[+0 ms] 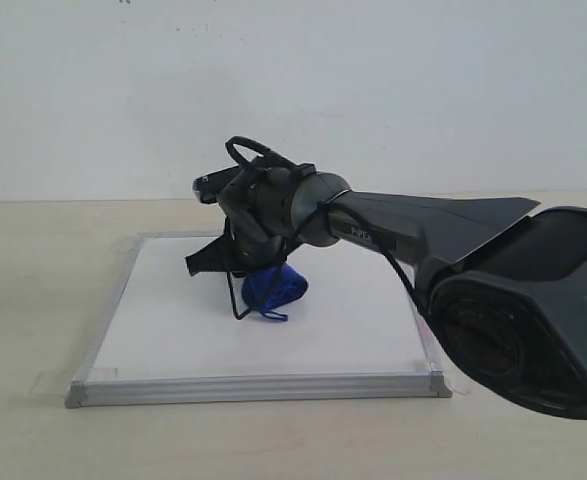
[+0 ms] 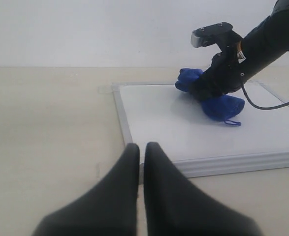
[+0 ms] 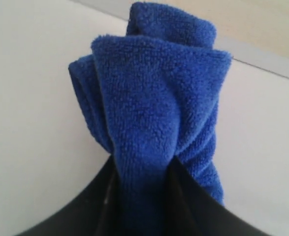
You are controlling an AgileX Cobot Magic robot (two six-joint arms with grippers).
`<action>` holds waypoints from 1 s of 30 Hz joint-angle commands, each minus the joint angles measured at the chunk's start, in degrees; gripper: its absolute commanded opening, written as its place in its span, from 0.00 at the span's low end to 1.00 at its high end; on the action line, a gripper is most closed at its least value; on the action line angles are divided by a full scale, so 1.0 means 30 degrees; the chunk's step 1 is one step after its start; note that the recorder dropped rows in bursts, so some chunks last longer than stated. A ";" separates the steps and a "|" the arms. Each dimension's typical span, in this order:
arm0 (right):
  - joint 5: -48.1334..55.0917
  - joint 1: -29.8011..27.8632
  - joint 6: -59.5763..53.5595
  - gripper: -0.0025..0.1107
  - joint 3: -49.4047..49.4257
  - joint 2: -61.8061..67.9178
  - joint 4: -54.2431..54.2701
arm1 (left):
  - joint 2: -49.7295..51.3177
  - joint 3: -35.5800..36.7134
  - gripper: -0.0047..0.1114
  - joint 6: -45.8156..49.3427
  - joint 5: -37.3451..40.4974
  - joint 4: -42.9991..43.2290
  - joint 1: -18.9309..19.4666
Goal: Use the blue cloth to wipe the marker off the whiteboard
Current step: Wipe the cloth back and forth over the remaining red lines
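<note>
your right claw [image 3: 143,172], pinched shut on the blue cloth [image 3: 154,98], presses it to the whiteboard [image 1: 188,330]; no marker shows, so wiping looks nearly done.

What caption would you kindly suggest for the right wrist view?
Right gripper pinching the bunched blue cloth over the whiteboard.

Right arm [image 1: 423,225] was glossy black, with rounded casings. White lettering [image 1: 361,233] sat behind its wrist. A black cable [image 2: 265,107] trailed below it. Left gripper [image 2: 140,146] was black and tapered.
</note>
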 commanded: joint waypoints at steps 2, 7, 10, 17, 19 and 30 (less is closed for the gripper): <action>-0.2687 0.0413 0.4925 0.02 0.0091 0.0093 0.0303 | -0.0064 0.0068 0.07 0.0103 -0.0060 -0.0012 0.0026; -0.7355 0.0562 0.6890 0.02 0.0126 0.0253 0.0380 | -0.0064 0.0068 0.07 0.0103 -0.0060 -0.0012 0.0026; -0.6002 0.0441 0.8724 0.02 0.0126 0.0765 0.0230 | -0.0064 0.0068 0.07 0.0103 -0.0060 -0.0012 0.0026; 0.0309 0.1019 0.1475 0.02 0.0126 0.0474 0.0010 | -0.0064 0.0068 0.07 0.0103 -0.0060 -0.0012 0.0026; 0.4104 0.1019 -0.0206 0.02 0.0091 0.0441 -0.0969 | -0.0064 0.0068 0.07 0.0103 -0.0060 -0.0012 0.0026; 0.6944 0.1019 -0.6906 0.02 0.0127 0.0021 -0.7025 | -0.0064 0.0068 0.07 0.0103 -0.0060 -0.0012 0.0026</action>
